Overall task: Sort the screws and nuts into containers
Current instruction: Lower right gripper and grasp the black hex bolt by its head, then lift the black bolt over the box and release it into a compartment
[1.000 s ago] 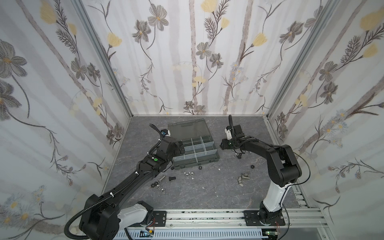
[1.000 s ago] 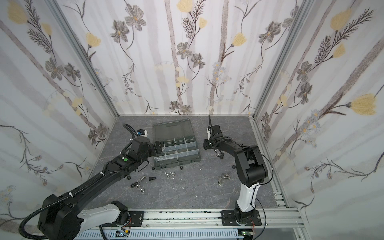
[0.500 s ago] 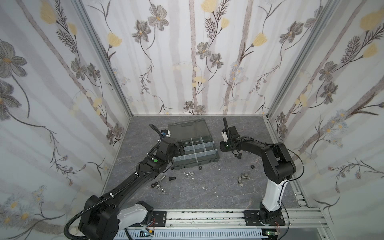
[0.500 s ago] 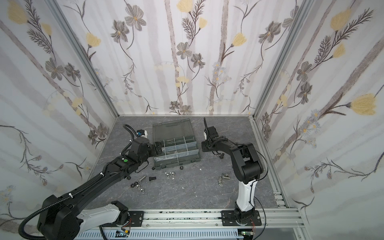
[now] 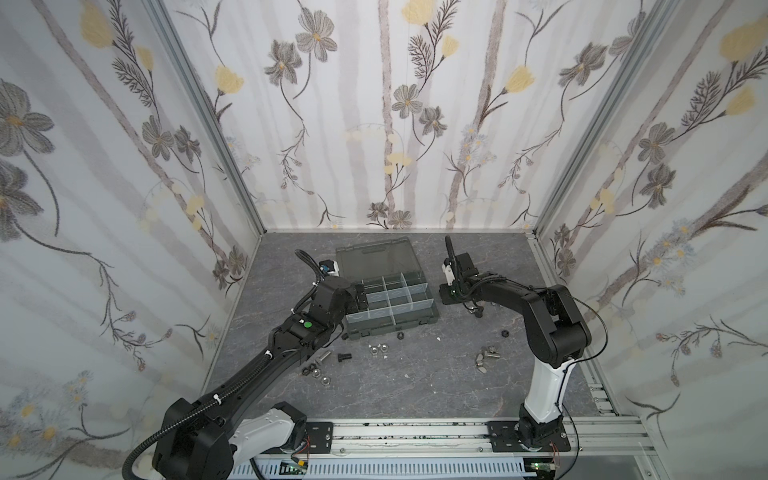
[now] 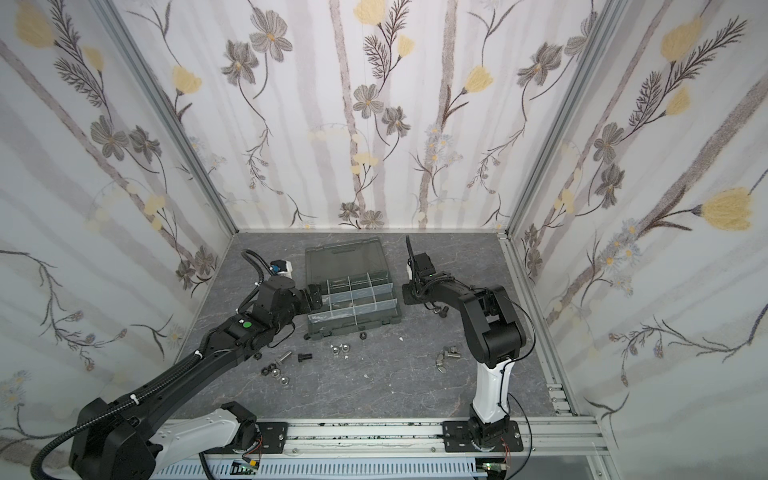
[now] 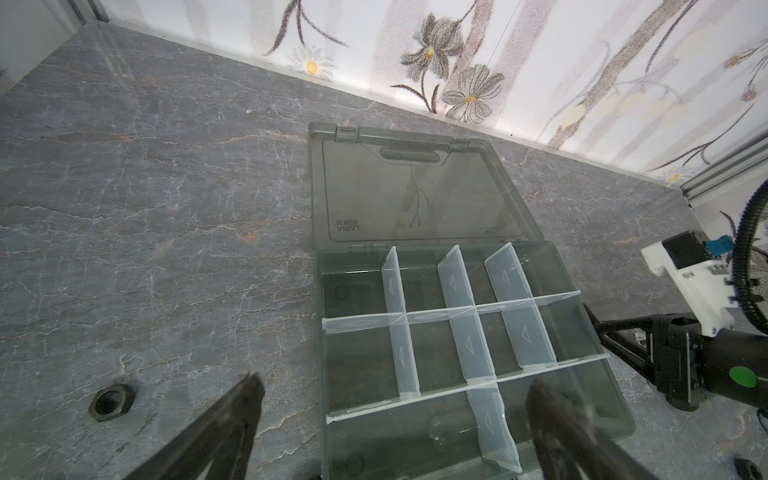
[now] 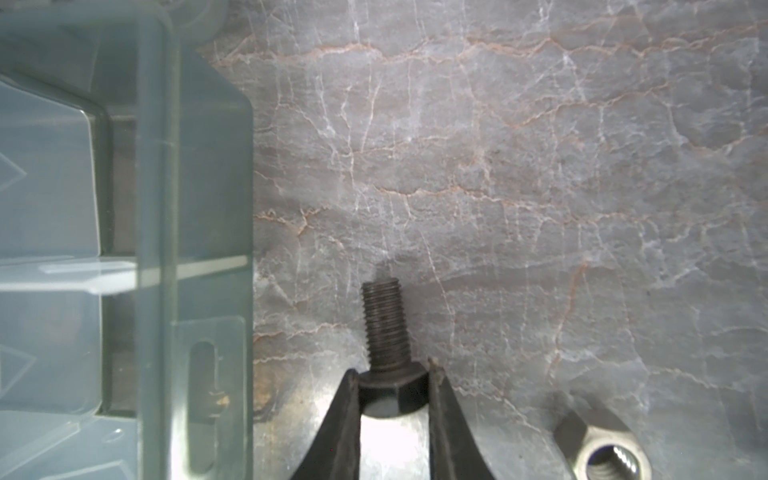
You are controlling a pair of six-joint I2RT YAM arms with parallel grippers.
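Closing fast, the right gripper (image 8: 392,370) has slid in toward the organizer box (image 8: 166,187), and now its jaws pinch the hex head of a black screw (image 8: 384,324), shank sticking out past the tips, just beside the box's right wall. Toward the table's (image 5: 415,395) front edge, loose nuts (image 5: 378,350) and screws (image 5: 323,356) wait. Further back, the left gripper (image 7: 395,386) hangs wide open, empty, straddling the box's left end; the lid (image 5: 374,259) lies open behind. Best next, I'd say: lift clear of that wall, centre over a cell (image 7: 357,365), then release.
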